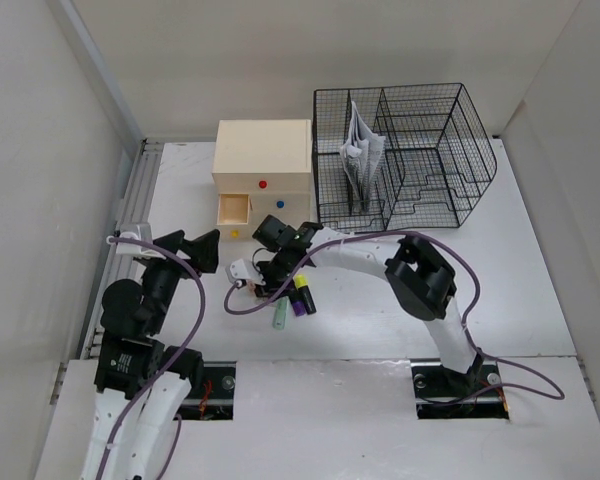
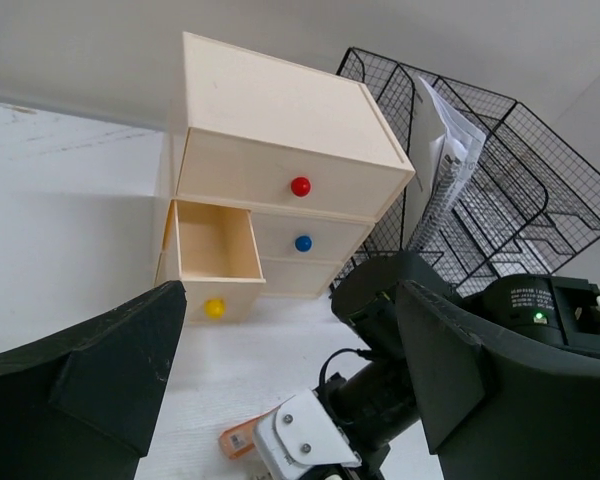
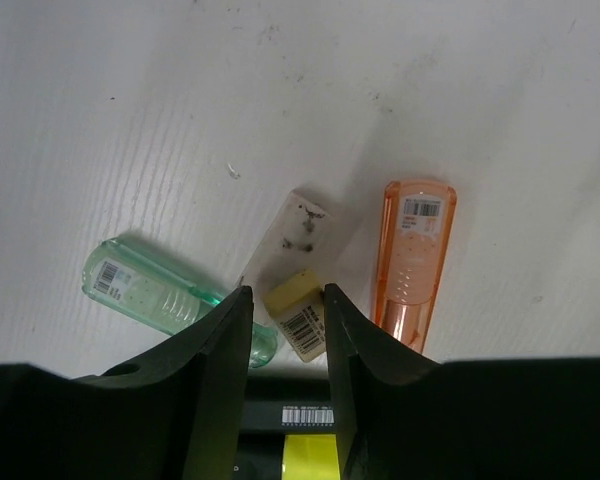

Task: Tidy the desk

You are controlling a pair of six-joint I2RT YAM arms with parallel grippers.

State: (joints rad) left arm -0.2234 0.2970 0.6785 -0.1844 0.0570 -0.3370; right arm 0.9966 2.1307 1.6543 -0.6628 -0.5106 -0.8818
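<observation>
Here the right pincer [image 3: 286, 295] straddles the eraser [image 3: 302, 235]; whether it clamps, we cannot tell. Left pincer [image 2: 290, 287] gapes empty. Next, probably: carry to the open drawer [image 2: 212, 240], eleven o'clock.

The left arm [image 1: 130, 425] and the right arm [image 1: 365, 258] are made of white links joined by bulky black joints [image 1: 425, 280], and a purple cable [image 1: 198, 318] is run along each. The fingers [image 2: 110, 370] are shaped as matte black wedges with faintly scuffed faces. On the right arm's wrist, a white plate [image 2: 305, 440] with small screws and a green light [image 2: 537, 317] are seen.
</observation>
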